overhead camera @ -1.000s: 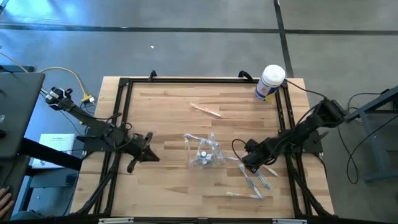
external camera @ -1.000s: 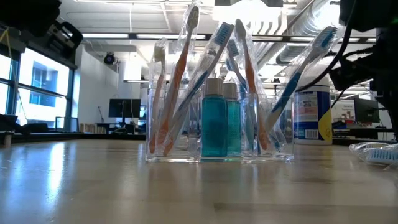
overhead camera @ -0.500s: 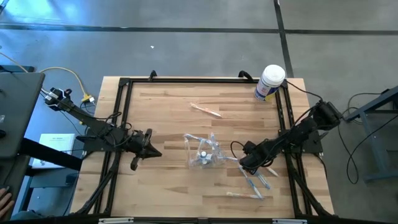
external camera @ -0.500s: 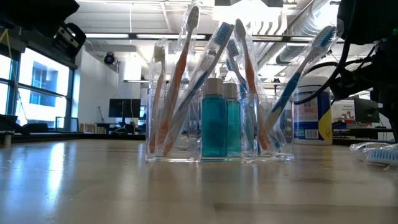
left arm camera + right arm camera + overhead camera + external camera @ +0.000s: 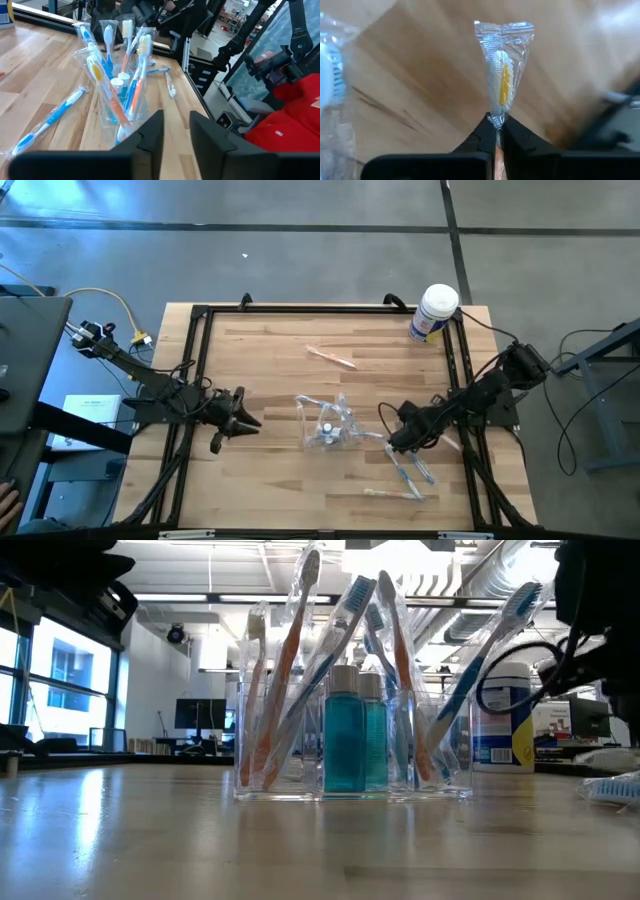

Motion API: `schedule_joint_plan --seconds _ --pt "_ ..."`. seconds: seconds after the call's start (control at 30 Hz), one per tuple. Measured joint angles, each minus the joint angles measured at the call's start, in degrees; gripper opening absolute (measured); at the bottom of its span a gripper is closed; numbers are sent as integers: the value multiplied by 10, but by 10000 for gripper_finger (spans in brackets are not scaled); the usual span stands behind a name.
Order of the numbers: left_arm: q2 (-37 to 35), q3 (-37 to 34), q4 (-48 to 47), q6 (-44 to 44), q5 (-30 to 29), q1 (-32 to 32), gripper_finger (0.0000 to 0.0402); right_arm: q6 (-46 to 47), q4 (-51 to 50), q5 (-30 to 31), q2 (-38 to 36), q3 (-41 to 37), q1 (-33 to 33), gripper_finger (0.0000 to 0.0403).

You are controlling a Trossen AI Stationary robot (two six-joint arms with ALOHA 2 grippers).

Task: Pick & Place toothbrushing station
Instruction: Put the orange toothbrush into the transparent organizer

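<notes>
The toothbrushing station [image 5: 328, 425] is a clear plastic holder standing on its base at mid-table, filled with wrapped toothbrushes and two small blue bottles [image 5: 350, 740]. It also shows in the left wrist view [image 5: 122, 95]. My left gripper [image 5: 247, 423] is open and empty, to the left of the station and pointing at it [image 5: 176, 135]. My right gripper [image 5: 393, 442] is to the right of the station, shut on a wrapped toothbrush with white and yellow bristles [image 5: 502, 75]. My right gripper pinches the wrapped toothbrush between its two fingertips at the neck just below the head [image 5: 496, 120], through the clear wrapper. The brush lies across the fingers. Its head sticks out on one side of the tips and its orange handle [image 5: 496, 155] on the other. The head is clear of the table.
A white tub with a blue label [image 5: 435, 313] stands at the far right corner. One orange wrapped toothbrush [image 5: 330, 357] lies beyond the station. Several wrapped blue ones [image 5: 410, 470] lie near the right front. A black frame [image 5: 200, 360] runs round the table.
My right gripper, shut on the toothbrush, has moved a little toward the table's right edge, away from the station. My left gripper has crept slightly toward the station. The station has stayed where it was.
</notes>
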Motion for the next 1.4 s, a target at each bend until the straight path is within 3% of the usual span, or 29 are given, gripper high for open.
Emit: schedule_joint_plan --seconds 0.2,0.37,0.53,0.87,1.07,1.17,1.4 --pt "0 0 0 -2 0 0 141 -1 -63 95 0 82 25 5" --pt "0 0 0 -2 0 0 154 -18 -56 257 0 169 72 4" --pt "0 0 0 -11 1 0 155 -122 67 414 0 202 104 4" --pt "0 0 0 -13 3 0 155 -398 335 601 0 203 104 4" --pt "3 0 0 -8 3 0 155 -478 442 615 1 203 99 4" --pt "15 0 0 -2 3 0 155 -521 494 587 5 198 89 4" --pt "62 0 22 -2 3 0 155 -676 733 503 6 134 74 4"
